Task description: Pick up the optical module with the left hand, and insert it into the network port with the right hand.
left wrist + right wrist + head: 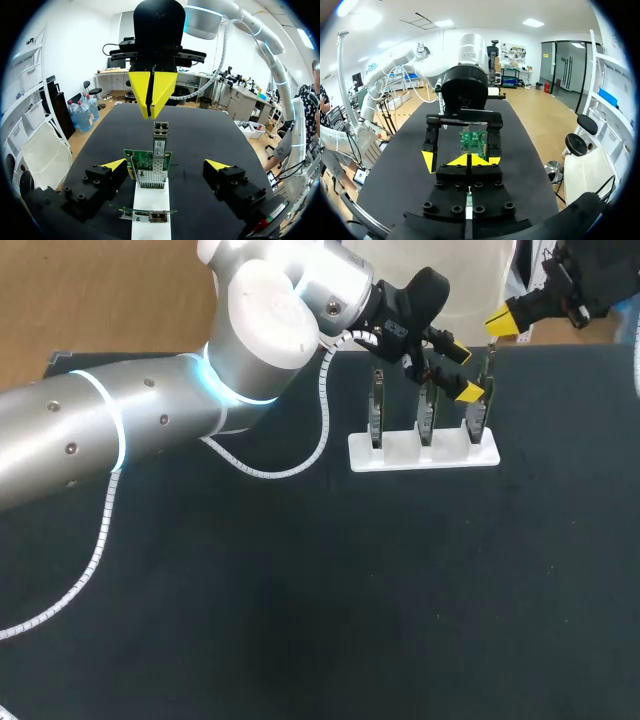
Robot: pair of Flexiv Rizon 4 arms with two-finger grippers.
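Black desk point(300, 590). Head view: a white stand point(400, 453) near the far edge holds green boards point(428, 412) upright, probably so their ports stay reachable from above; bare desk lies toward the near edge.

Left wrist view: the left pincer point(166, 165), fingers apart, straddles one board point(147, 170) carrying the module point(160, 136). The right pincer point(151, 102), tips together, hangs above it.

Right wrist view: that board point(472, 141) stands just ahead.

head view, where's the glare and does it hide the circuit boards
head view: glare bleaches the left arm's joint cap, and a light ring glows beside it; the circuit boards on the white stand show plainly against the dark table. left wrist view: no glare on the boards.
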